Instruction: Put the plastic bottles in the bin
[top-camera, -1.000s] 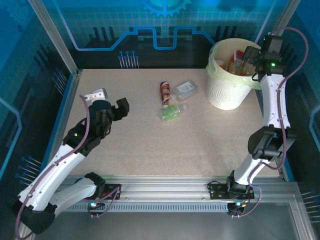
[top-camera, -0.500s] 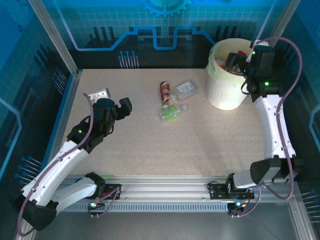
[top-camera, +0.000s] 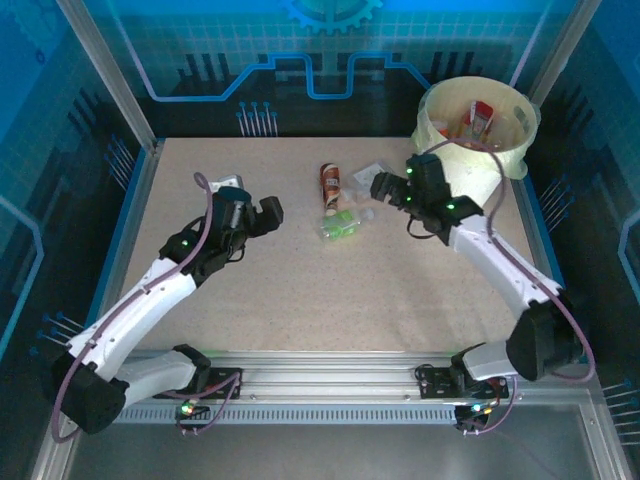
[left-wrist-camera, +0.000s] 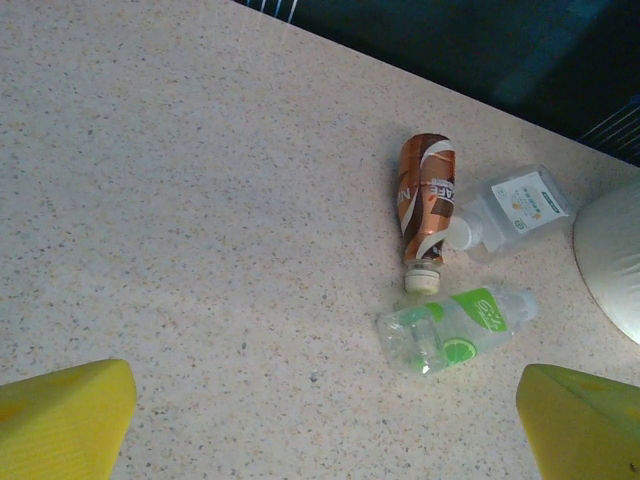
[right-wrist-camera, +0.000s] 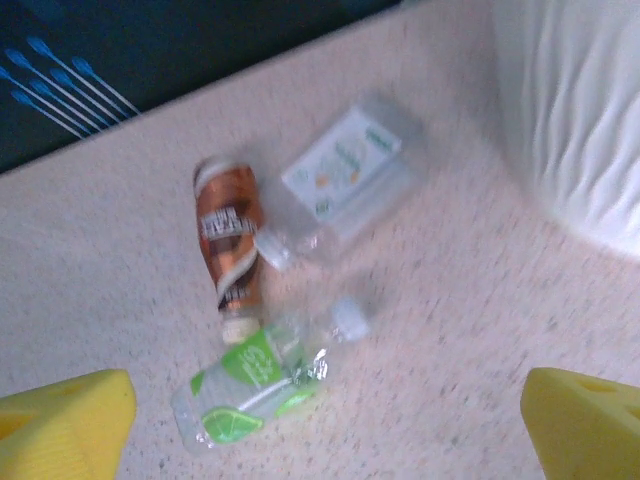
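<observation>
L gripper (top-camera: 266, 214) & R gripper (top-camera: 386, 187) both spread wide, nothing held. Brown-label plastic bottle (left-wrist-camera: 425, 200), clear white-label bottle (left-wrist-camera: 515, 205) & crushed green-label bottle (left-wrist-camera: 455, 330) lie together near big round white bin (top-camera: 500, 165)

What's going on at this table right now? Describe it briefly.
Two robot arms are clearing plastic bottles into the bin. Some bottles lie inside it; three lie on the table: a brown-labelled bottle, a green-labelled bottle and a clear flat bottle. The right gripper hovers beside them, the left gripper further off, both with jaws open and empty.
</observation>
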